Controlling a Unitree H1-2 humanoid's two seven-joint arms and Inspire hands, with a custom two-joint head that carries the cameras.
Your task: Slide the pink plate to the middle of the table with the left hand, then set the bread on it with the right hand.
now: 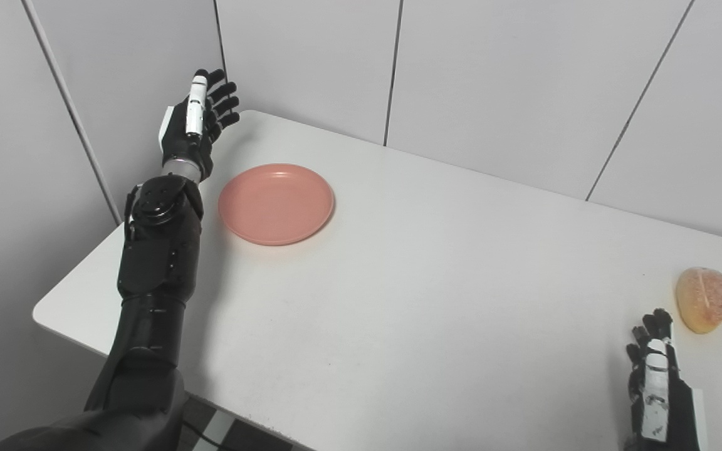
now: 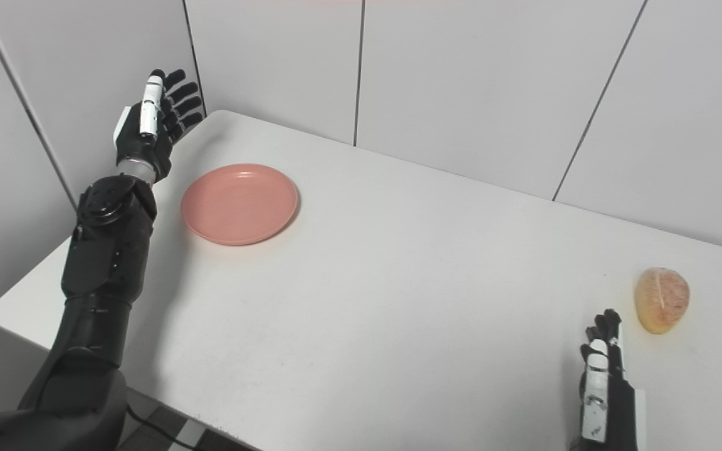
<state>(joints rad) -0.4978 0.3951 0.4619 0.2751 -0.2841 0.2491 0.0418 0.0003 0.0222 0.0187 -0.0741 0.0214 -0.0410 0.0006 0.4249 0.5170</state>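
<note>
The pink plate [image 1: 276,202] lies empty on the white table [image 1: 436,288] near its far left corner. My left hand [image 1: 198,116] is open, fingers spread, raised above the table's left edge, just left of and behind the plate, not touching it. The bread [image 1: 704,298], a round golden roll, lies on the table at the far right. My right hand [image 1: 655,366] is open and empty, low at the bottom right, just short of the bread and slightly left of it. The same scene shows in the right eye view, with the plate [image 2: 239,203] and the bread [image 2: 661,299].
Grey wall panels [image 1: 492,81] stand close behind the table and along its left side. The table's front left corner [image 1: 44,310] and front edge are in view, with floor below.
</note>
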